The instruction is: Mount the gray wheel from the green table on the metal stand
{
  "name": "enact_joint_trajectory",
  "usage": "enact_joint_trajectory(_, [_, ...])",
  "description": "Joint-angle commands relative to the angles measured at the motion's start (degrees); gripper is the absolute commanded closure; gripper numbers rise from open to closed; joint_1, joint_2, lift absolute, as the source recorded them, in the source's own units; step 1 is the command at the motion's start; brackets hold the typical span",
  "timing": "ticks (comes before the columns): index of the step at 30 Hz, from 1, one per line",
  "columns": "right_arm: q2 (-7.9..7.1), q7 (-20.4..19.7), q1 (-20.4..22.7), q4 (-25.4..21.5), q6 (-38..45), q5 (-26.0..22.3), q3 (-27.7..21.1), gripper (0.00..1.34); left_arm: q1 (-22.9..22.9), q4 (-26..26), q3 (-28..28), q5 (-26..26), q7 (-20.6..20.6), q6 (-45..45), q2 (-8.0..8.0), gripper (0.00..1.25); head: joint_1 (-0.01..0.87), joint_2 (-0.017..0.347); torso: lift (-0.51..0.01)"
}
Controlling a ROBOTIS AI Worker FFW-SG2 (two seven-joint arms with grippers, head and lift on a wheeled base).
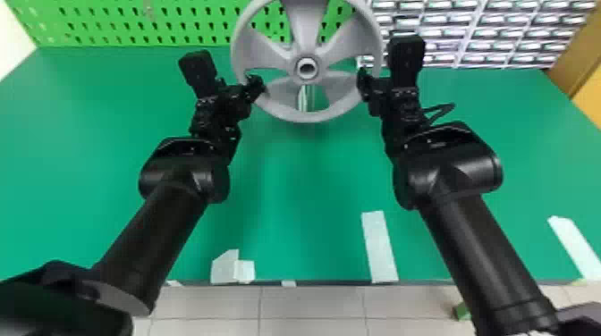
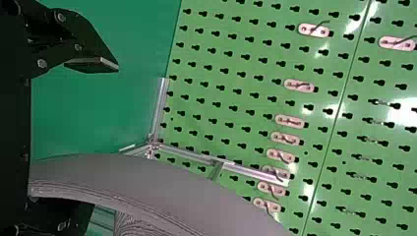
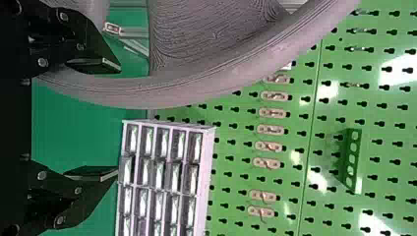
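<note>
My left gripper (image 1: 258, 86) and right gripper (image 1: 364, 84) are partly open. The gray wheel (image 1: 308, 117), top cut off, hides one left finger; I can't tell if I hold it.

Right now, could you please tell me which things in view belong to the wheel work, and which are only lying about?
For the job:
gray wheel
metal stand
green table
left gripper
right gripper

Just around:
white strips on the table
small drawers
pegboard
hooks on the pegboard
green holder on the pegboard
</note>
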Motion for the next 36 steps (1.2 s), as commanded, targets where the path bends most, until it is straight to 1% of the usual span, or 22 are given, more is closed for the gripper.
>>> enact_joint_trajectory(1, [0.07, 0.0, -0.06, 0.09, -0.06, -0.13, 0.05, 0.52, 0.06, -0.01, -0.15, 0.48, -0.6, -0.32, 0.04, 0.49, 0.867, 0.052, -0.1])
enact_joint_trajectory(24, [0.07, 0.0, -0.06, 0.18, -0.32, -0.21, 0.22, 0.52, 0.06, -0.1, -0.51, 0.04, -1.91, -2.08, 0.04, 0.49, 0.867, 0.052, -0.1])
enact_joint_trajectory(28, [0.07, 0.0, 0.03, 0.18, -0.41, -0.83, 0.22, 0.52, 0.15, -0.1, -0.51, 0.04, -2.79, -2.16, 0.04, 0.49, 0.867, 0.052, -0.1])
enact_joint_trajectory(36, [0.07, 0.0, 0.47, -0.96, -0.85, -1.09, 0.31, 0.52, 0.85, -0.98, -0.51, -0.14, -2.79, -2.16, 0.04, 0.49, 0.867, 0.052, -0.1])
